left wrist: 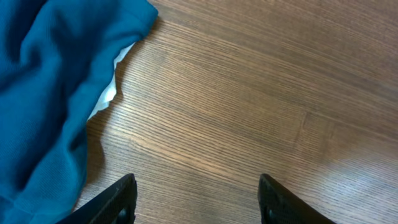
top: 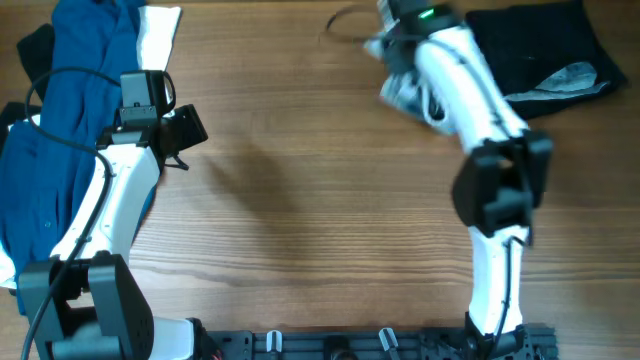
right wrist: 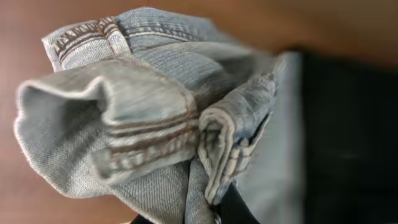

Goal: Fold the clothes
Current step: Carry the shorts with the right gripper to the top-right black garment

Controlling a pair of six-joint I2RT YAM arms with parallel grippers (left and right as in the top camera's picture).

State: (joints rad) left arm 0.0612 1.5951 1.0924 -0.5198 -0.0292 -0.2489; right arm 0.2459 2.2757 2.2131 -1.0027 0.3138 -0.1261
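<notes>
From overhead the jeans (top: 408, 92) are only a pale bunch at the far right of the table (top: 320, 200), near a black garment (top: 530, 45). The right wrist view shows the right end effector (right wrist: 205, 214) pinched onto their gathered, seamed denim. The left wrist view shows the left end effector (left wrist: 196, 196) wide apart and empty over bare wood beside a blue shirt (left wrist: 50, 81).

A brown wooden worktop (top: 320, 250) fills the view, its grain running side to side (fine, close lines). Even light leaves soft shadows on it, and a pale sheen (left wrist: 367, 177) shows in the left wrist view. A black rail (top: 300, 345) edges its near side.
</notes>
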